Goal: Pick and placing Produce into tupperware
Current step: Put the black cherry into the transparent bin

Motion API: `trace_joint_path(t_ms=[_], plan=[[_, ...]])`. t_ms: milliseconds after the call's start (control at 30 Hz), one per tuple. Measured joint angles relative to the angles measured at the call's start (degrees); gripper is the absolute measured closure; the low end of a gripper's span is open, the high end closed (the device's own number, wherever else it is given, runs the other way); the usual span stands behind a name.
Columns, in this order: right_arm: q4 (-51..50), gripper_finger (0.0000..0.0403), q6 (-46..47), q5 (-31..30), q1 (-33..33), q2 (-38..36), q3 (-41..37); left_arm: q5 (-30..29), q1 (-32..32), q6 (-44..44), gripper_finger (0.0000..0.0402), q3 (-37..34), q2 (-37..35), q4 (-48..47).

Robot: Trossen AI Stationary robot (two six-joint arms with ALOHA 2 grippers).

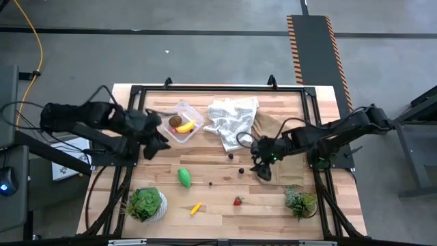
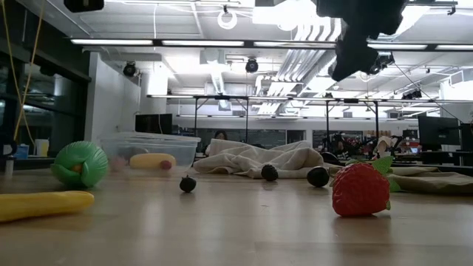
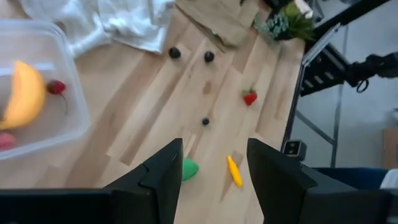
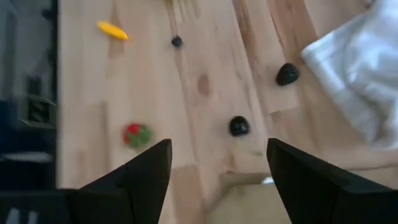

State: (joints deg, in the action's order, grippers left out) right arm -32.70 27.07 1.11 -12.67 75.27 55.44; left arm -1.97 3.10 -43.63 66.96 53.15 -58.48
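With its two dark fingers spread wide and nothing between them, the right claw [image 1: 263, 169] hangs above the tabletop [image 1: 273, 205], near the white cloth [image 1: 232, 117]. Just ahead of it lie two small dark berries, one [image 4: 239, 126] close to the fingers and another [image 4: 286, 74] by the cloth's edge. These look light, hard and round, so they would likely roll or squirt out; a centred pinch across the middle seems safest. Farther off sit the strawberry [image 1: 237, 201], a third berry [image 1: 210, 183], the slim yellow piece [image 1: 196, 208] and the green oval [image 1: 184, 177].

The left claw [image 1: 156, 145], likewise gaping and empty, hovers just beside the tupperware [image 1: 194, 113], which already holds a banana [image 1: 186, 126] and a brown ball [image 1: 175, 121].
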Motion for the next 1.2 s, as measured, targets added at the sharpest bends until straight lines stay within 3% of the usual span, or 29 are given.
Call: trace_joint_path(t_ms=[167,433,733,933,1200], plan=[[0.0,0.0148,-7.7,-4.0,-2.1,2.3,0.0,-1.1,5.6,-6.1,0.0236,-9.4,0.0,9.2],[0.5,0.0148,-10.6,-5.5,-2.8,9.7,0.0,-0.4,7.1,-12.2,0.0236,-20.2,0.0,29.1],[4.0,0.0148,-12.8,-5.6,-2.8,17.9,0.0,-0.7,7.1,-11.2,0.0236,-20.7,0.0,39.9],[7.2,0.0154,-14.1,-5.6,-2.8,21.3,0.0,0.0,7.1,-10.7,0.0236,-20.7,0.0,40.9],[7.2,0.019,-14.1,-5.6,-2.8,22.8,0.0,2.3,7.1,-8.5,0.0236,-20.7,0.0,40.7]])
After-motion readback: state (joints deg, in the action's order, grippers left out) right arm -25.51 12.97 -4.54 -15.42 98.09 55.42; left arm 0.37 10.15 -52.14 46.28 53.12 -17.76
